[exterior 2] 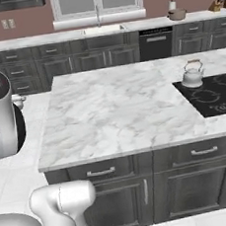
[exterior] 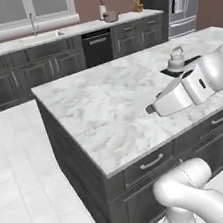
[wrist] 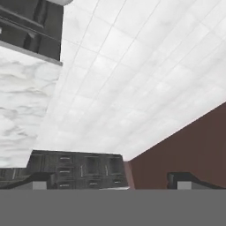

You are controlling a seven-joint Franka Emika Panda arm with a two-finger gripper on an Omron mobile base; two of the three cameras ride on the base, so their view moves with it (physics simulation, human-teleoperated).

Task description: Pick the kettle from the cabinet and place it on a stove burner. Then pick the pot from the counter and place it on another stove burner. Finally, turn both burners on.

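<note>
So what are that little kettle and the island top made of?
The kettle looks like polished silvery metal, with a wire handle topped in brownish wood. The counter looks like white marble with grey veins, smooth, though it may only imitate stone.

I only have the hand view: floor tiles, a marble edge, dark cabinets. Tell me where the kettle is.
Observer: The kettle stands upright on the far left corner of the black cooktop, set into the island counter.
Operator: Now locate the next thing to fetch.
Observer: The pot sits on the back counter along the wall, right of the sink, next to a paper-towel roll.
Operator: Tell me where my claw is relative to the island.
Observer: The claw hovers empty off the island near its front left corner, short of the cooktop and apart from the kettle.
</note>
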